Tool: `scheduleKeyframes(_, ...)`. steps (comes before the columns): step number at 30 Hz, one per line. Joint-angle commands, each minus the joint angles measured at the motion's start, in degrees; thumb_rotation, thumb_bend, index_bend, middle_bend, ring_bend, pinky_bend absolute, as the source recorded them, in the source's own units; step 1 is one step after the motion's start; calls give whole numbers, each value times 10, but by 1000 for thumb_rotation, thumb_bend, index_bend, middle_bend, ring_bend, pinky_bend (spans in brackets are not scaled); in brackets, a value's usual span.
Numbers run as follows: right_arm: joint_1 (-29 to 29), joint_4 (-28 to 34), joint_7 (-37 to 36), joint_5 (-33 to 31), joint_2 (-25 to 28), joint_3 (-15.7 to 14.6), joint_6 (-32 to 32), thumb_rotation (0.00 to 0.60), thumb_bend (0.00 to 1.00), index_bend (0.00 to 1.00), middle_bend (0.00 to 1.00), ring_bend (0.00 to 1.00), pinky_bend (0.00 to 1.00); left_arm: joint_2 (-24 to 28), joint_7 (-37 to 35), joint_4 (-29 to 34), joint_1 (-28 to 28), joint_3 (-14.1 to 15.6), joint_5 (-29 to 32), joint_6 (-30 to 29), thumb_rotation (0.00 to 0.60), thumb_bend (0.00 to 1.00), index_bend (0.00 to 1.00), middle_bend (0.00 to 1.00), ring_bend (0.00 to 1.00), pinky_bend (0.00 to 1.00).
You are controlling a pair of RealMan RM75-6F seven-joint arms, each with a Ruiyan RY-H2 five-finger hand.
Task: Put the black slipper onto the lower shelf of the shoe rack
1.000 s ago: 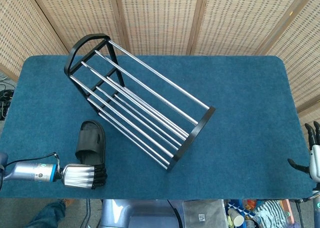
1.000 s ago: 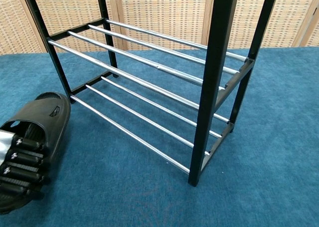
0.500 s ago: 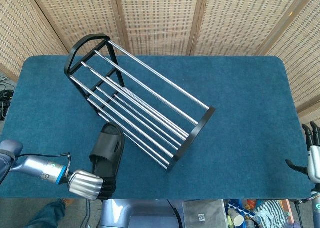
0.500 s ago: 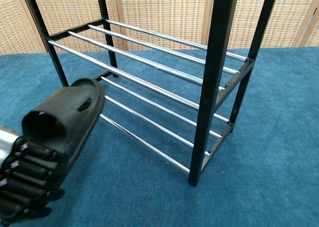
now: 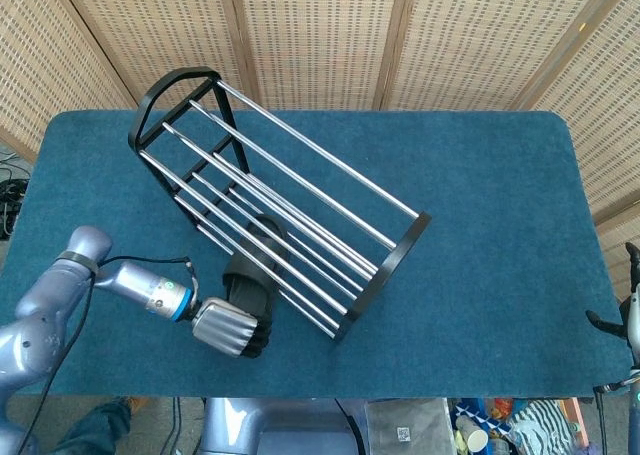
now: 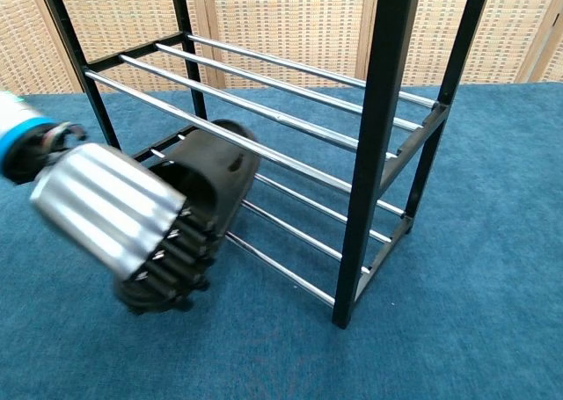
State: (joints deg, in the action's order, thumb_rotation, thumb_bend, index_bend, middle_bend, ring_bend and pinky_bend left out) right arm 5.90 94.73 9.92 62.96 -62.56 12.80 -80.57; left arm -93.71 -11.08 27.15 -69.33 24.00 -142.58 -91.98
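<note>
My left hand (image 5: 228, 326) (image 6: 119, 215) grips the heel end of the black slipper (image 5: 257, 262) (image 6: 214, 173). The slipper's toe pokes in between the chrome rods of the shoe rack (image 5: 290, 210) (image 6: 378, 136), over the lower shelf's front rod, while its heel hangs outside the rack. The rack stands diagonally on the blue table, with black end frames and three tiers of rods. My right hand (image 5: 628, 320) shows only at the right edge of the head view, off the table, fingers spread and holding nothing.
The blue carpeted table (image 5: 480, 185) surrounds the rack. Woven screens (image 5: 320, 35) stand behind the table. Clutter lies on the floor (image 5: 480, 425) below the front edge.
My left hand has carried the slipper up and to the right, from the table in front of the rack to the lower shelf's rods. The right hand has moved slightly further out of view.
</note>
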Motion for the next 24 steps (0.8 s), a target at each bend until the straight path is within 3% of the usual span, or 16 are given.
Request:
scheduleKeyframes(1, 3, -8, 3, -13, -3, 6, 6, 600, 0, 0, 0, 0, 0, -41, -45, -51, -40, 0, 4, 11, 600, 193, 704, 585, 505, 491)
scheduleKeyframes(9, 11, -24, 6, -40, -8, 12, 25, 600, 0, 0, 0, 0, 0, -94, -95, -117, -78, 16, 16, 4, 600, 193, 704, 585, 505, 487)
scheduleKeyframes(24, 11, -36, -2, -59, -6, 17, 30, 600, 0, 0, 0, 0, 0, -138, -109, -149, -122, 43, 32, -8, 600, 193, 704, 585, 505, 477)
